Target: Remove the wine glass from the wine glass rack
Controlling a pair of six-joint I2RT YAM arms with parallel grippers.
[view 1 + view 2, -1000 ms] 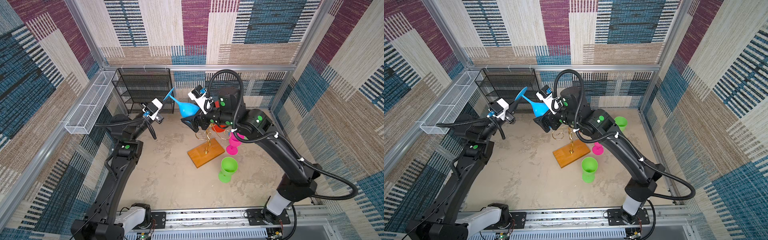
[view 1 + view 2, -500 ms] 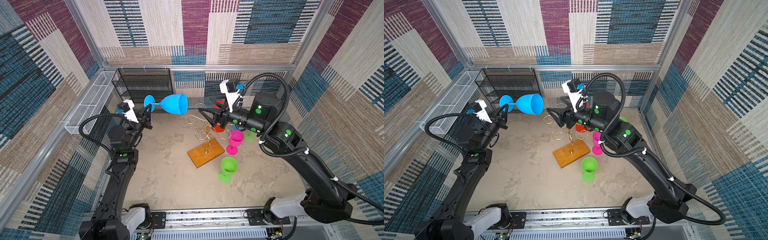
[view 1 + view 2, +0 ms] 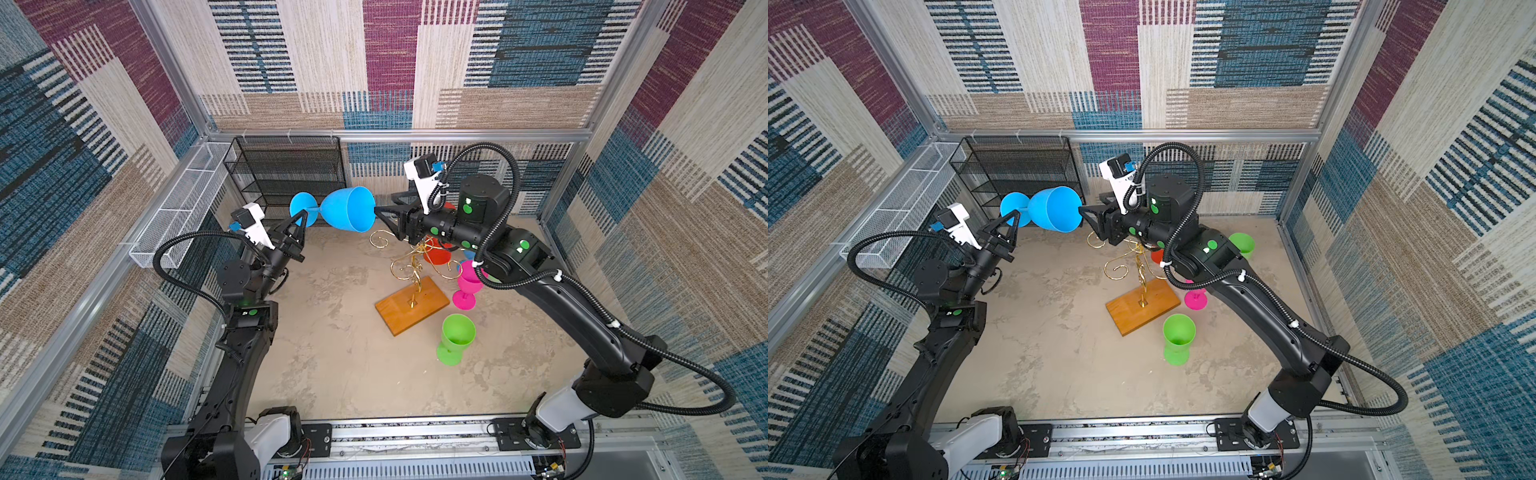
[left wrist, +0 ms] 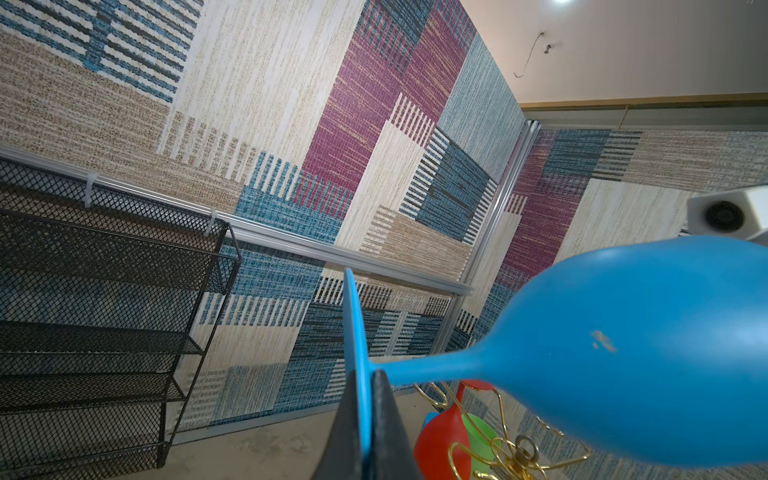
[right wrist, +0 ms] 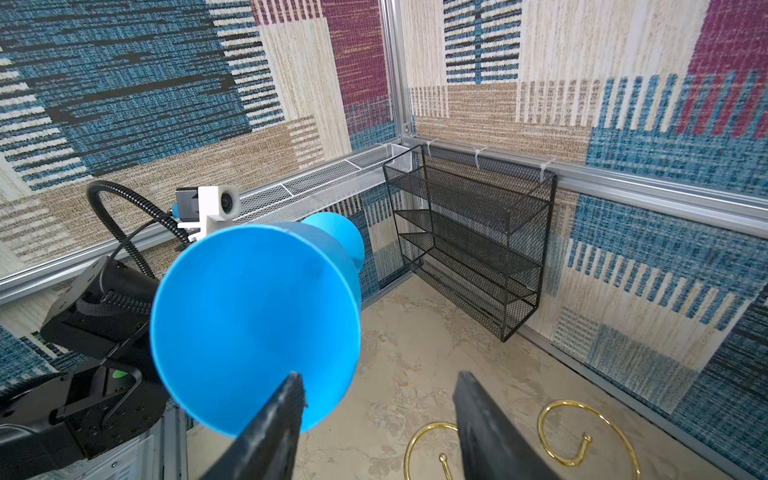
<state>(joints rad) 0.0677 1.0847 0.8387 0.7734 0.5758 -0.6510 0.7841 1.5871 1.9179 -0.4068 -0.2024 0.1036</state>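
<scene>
A blue wine glass (image 3: 347, 209) (image 3: 1054, 214) lies level in the air, left of the wine glass rack (image 3: 411, 266) (image 3: 1140, 270). My left gripper (image 3: 305, 216) (image 3: 1016, 216) (image 4: 365, 415) is shut on the thin disc of its foot. In the left wrist view the stem and bowl of the blue wine glass (image 4: 623, 353) run off to one side. My right gripper (image 3: 384, 205) (image 3: 1090, 208) (image 5: 379, 376) is open at the bowl's rim. One finger overlaps the mouth of the blue wine glass (image 5: 253, 324); nothing is gripped. Gold scrolls of the wine glass rack (image 5: 432, 432) show below.
A red glass (image 3: 436, 255) (image 4: 440, 440) hangs upside down on the rack. A pink glass (image 3: 467, 282) and a green glass (image 3: 455, 336) stand right of the wooden base (image 3: 411, 303). Another green glass (image 3: 1241, 243) stands behind. A black mesh shelf (image 3: 286, 178) and a white wire basket (image 3: 183, 208) line the back left.
My left gripper has carried the blue glass left, away from the rack, and levelled it. My right gripper pulled back, then came up to the bowl's rim with its jaws narrower.
</scene>
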